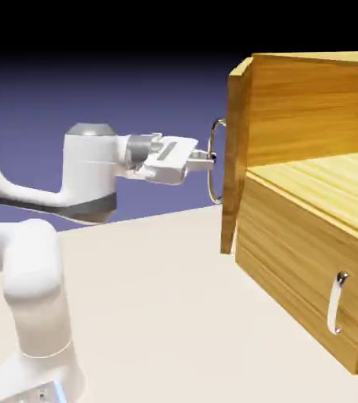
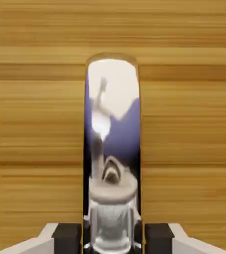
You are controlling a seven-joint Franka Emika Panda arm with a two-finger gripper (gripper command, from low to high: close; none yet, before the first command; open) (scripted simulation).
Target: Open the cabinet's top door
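Observation:
The cabinet (image 1: 308,268) of golden-brown striped wood stands at the right of the exterior view. Its top door (image 1: 238,153) is swung out, edge-on to the camera, and the shelf inside shows behind it. A long curved silver handle (image 1: 215,161) sticks out from the door's front. My gripper (image 1: 211,157) reaches in from the left and is shut on that handle. In the hand view the shiny handle (image 2: 113,149) runs up between the two dark fingertips (image 2: 67,237), with the door's wood (image 2: 184,124) filling the picture behind it.
Below the open door sits the lower panel (image 1: 308,283) with its shorter silver handle (image 1: 337,303). The pale table (image 1: 158,315) stretches from the robot's base to the cabinet. A strip of blue backdrop shows at the hand view's left edge.

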